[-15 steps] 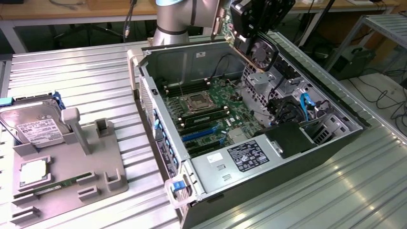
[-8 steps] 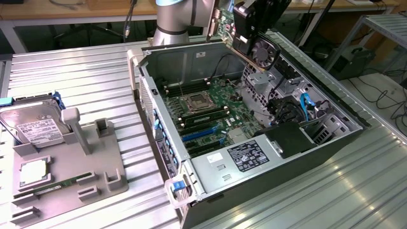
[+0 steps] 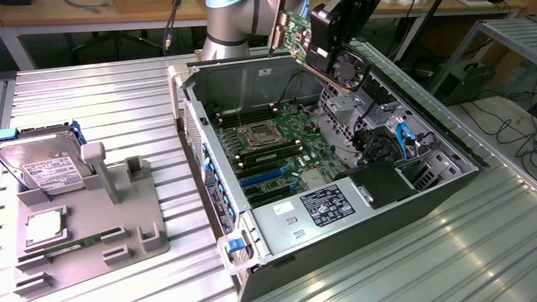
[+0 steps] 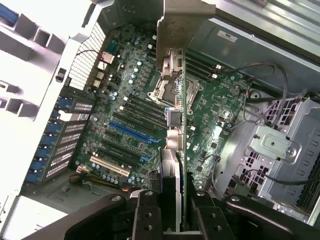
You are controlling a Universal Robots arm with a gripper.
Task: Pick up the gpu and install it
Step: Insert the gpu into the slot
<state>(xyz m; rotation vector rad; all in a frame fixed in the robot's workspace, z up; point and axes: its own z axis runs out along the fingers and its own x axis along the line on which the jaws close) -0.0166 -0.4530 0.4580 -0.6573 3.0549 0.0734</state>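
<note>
The gpu (image 3: 317, 47) hangs tilted above the far end of the open computer case (image 3: 419, 189), its green board and black fan facing out, and my gripper (image 3: 337, 14) is shut on it from above. In the wrist view the gpu (image 4: 172, 115) appears edge-on, running away from my gripper (image 4: 174, 212), with its silver bracket (image 4: 185, 22) at the far end. Both black fingers (image 4: 146, 215) press on the card's sides. Below the card lies the green motherboard (image 4: 210, 110) with its blue expansion slots (image 4: 131, 131). The same slots (image 3: 264, 177) sit near the middle of the case.
On the exterior view's left, a grey fixture (image 3: 92, 207) holds a silver hard drive (image 3: 42, 167), a processor (image 3: 42, 228) and a green memory stick (image 3: 75, 245). Inside the case are a power supply (image 3: 323, 204), a drive cage (image 4: 280, 145) and cables (image 3: 401, 141). The case stands on a ribbed metal table (image 3: 109, 100).
</note>
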